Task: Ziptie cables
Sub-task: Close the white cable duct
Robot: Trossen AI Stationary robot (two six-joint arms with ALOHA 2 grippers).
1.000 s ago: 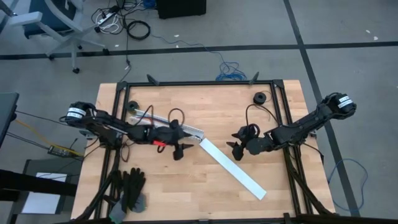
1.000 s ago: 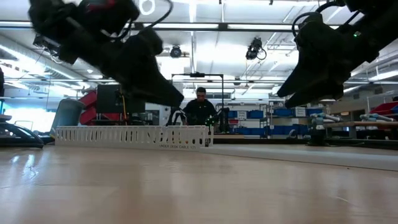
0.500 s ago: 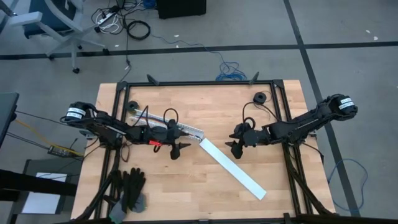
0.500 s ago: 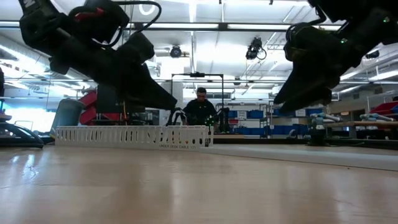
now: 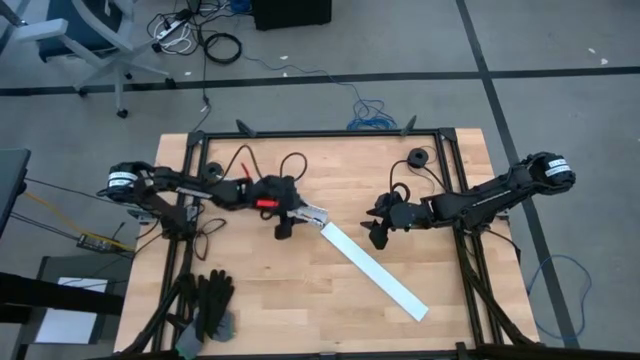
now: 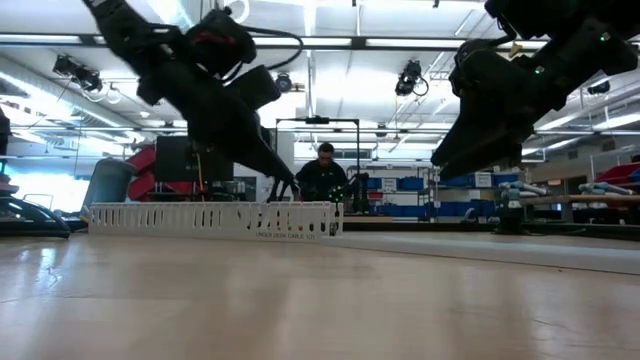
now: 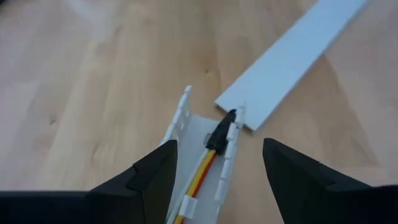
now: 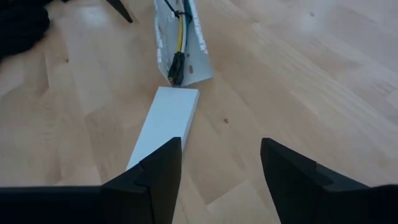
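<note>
Most of the cables (image 7: 200,167) stay hidden inside the slotted white channel (image 7: 186,134) lying left of the desk's (image 5: 330,165) centre; I make out yellow, red and white strands and one dark plug (image 7: 219,134) at its open end. My left tool (image 5: 283,228) hovers over that end, fingers apart, holding nothing. My right tool (image 5: 376,238) hangs right of centre, also apart and empty. One flat white cover strip (image 5: 372,270) runs toward the near right corner.
</note>
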